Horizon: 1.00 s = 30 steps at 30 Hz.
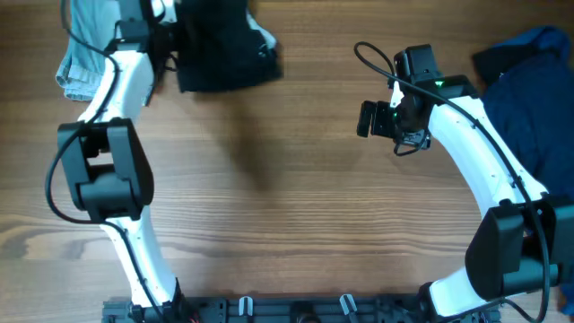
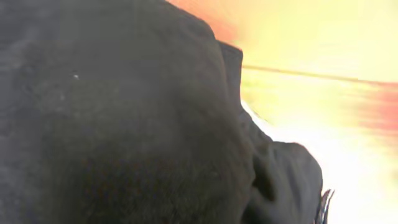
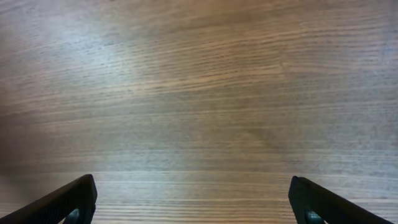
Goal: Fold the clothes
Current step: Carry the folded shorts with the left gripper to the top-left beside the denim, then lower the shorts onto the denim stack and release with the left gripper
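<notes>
A black garment [image 1: 220, 45] hangs at the far left-centre, lifted off the table, with its shadow on the wood below. My left gripper [image 1: 166, 22] is at its left edge, and the jaws are hidden by the cloth. The black cloth [image 2: 124, 124] covers much of the left wrist view. My right gripper [image 1: 368, 119] is open and empty over bare wood right of centre, with both fingers wide apart in the right wrist view [image 3: 193, 190]. A dark blue garment [image 1: 529, 81] lies crumpled at the far right.
A light blue-grey garment [image 1: 85, 45] lies at the far left corner, behind my left arm. The wooden table [image 1: 287, 224] stretches between the arms. The arm bases stand along the near edge.
</notes>
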Available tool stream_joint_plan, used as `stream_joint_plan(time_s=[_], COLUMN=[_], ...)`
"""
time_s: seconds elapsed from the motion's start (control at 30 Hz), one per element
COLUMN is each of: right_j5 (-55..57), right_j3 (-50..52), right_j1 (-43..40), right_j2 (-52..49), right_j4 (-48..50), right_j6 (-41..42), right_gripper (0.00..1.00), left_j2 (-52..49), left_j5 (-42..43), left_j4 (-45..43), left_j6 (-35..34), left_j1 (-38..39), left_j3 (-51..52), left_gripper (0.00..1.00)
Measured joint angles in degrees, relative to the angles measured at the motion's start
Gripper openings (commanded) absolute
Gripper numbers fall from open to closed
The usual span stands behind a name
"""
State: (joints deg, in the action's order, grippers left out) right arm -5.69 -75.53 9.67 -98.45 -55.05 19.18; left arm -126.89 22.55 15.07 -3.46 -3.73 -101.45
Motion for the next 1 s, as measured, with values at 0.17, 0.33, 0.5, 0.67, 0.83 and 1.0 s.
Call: stream_joint_plan(time_s=[0.17, 0.33, 0.5, 0.67, 0.83, 1.0], right_j5=[0.0, 0.0, 0.0, 0.0, 0.0, 0.0], right_j3=[0.0, 0.0, 0.0, 0.0, 0.0, 0.0], right_j1=[0.0, 0.0, 0.0, 0.0, 0.0, 0.0], right_j2=[0.0, 0.0, 0.0, 0.0, 0.0, 0.0], right_j4=[-1.3, -2.4, -2.7, -2.8, -3.5, -3.7], right_j6=[0.1, 0.1, 0.1, 0.1, 0.1, 0.1], right_gripper=[1.0, 0.99, 1.0, 1.0, 1.0, 1.0], left_j2=[-0.7, -1.1, -1.1, -1.1, -1.1, -2.0], left_j5=[-0.2, -0.4, -0.5, -0.7, -2.6, -4.1], left_j4=[-0.1, 1.4, 1.8, 4.3, 5.3, 6.8], left_j6=[0.4, 0.5, 0.7, 0.9, 1.1, 1.2], left_j1=[-4.3, -6.9, -8.2, -9.5, -11.3, -13.9], left_j3=[-3.7, -9.1, -12.1, -12.1, -12.1, -12.4], left_gripper=[0.04, 0.05, 0.04, 0.06, 0.2, 0.17])
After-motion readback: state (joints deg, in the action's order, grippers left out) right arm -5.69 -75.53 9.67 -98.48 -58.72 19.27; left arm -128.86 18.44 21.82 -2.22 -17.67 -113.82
